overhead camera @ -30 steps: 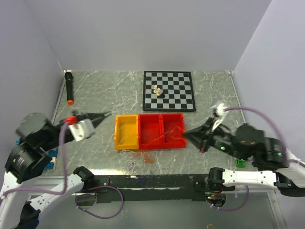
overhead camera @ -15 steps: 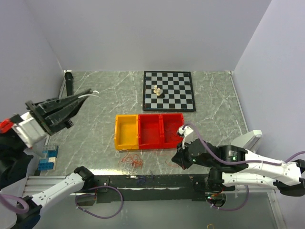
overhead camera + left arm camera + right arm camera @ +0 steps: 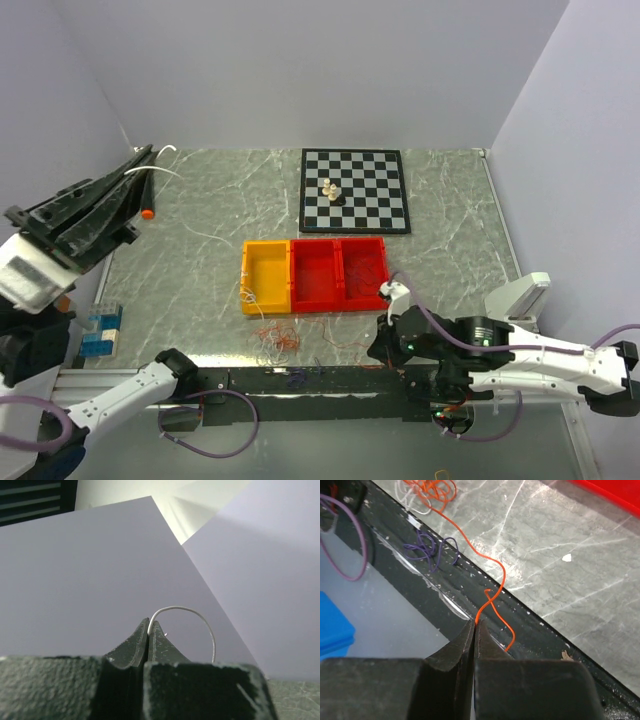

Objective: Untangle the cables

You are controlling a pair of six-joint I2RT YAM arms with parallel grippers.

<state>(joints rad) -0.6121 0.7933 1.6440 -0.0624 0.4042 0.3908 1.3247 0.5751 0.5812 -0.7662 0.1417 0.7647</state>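
A tangle of orange and white cables (image 3: 275,338) lies at the table's near edge, in front of the yellow bin. My left gripper (image 3: 141,162) is raised high at the far left, shut on the white cable (image 3: 165,150). In the left wrist view the gripper (image 3: 149,622) pinches the white cable (image 3: 200,617), which arcs out to the right. My right gripper (image 3: 380,348) is low at the near edge. In the right wrist view it (image 3: 474,624) is shut on the orange cable (image 3: 492,570), which runs back to the tangle (image 3: 432,490).
A yellow bin (image 3: 266,277) and two joined red bins (image 3: 338,272) sit mid-table. A chessboard (image 3: 354,190) with pieces lies behind them. A black marker (image 3: 147,195) and blue blocks (image 3: 100,330) are at the left. A purple cable (image 3: 427,550) lies on the black front rail.
My left gripper rose and swung toward the far left, drawing the white cable up. My right gripper dropped toward the near edge with the orange cable. The tangle stayed bunched near the front edge.
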